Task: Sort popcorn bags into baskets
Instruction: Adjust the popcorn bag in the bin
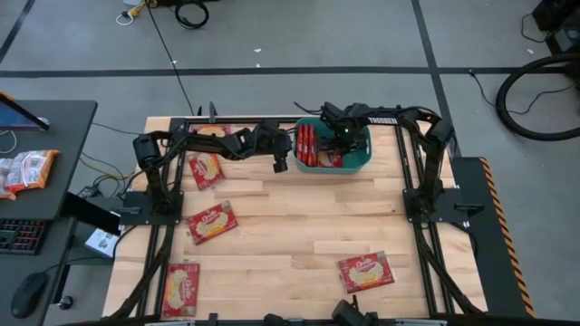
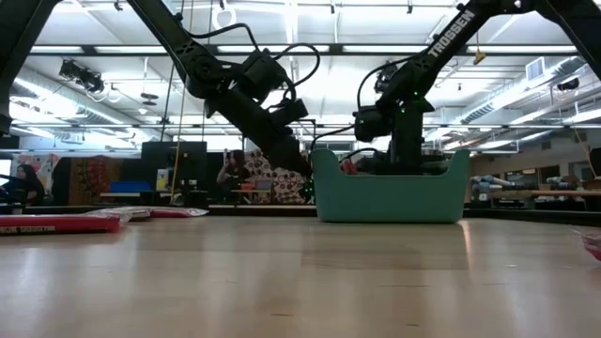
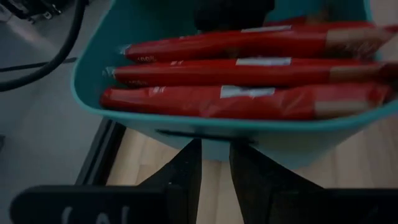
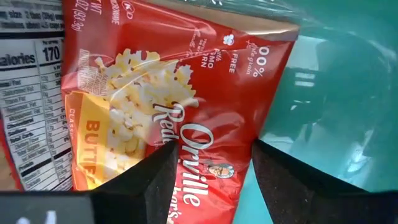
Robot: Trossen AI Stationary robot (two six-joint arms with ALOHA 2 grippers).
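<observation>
The teal basket (image 1: 362, 166) stands at the table's far side and holds three red popcorn bags (image 3: 249, 71) on edge. My right gripper (image 4: 214, 180) points down into the basket, open, over another bag (image 4: 174, 93) that lies face up. My left gripper (image 3: 216, 168) is just left of the basket's outer wall (image 3: 280, 143), open by a narrow gap, with nothing between its fingers. Loose bags lie flat on the table at the left (image 1: 206, 169), left of centre (image 1: 212, 222), near left (image 1: 181, 288) and near right (image 1: 366, 272). My left gripper's fingertips (image 3: 186, 163) stand close against the basket's outer wall, near the height of its rim, slanting in from the table's left. I cannot tell whether they touch it. My right gripper's fingers (image 4: 155, 177) stand in front of the bag's face. Whether they touch it does not show.
A dark desk (image 1: 54, 136) left of the table carries orange-and-white packets (image 1: 27, 170) and a keyboard (image 1: 18, 235). The arms' black frames (image 1: 154, 208) run along both table sides. Bare wood lies in the table's middle (image 1: 299, 226).
</observation>
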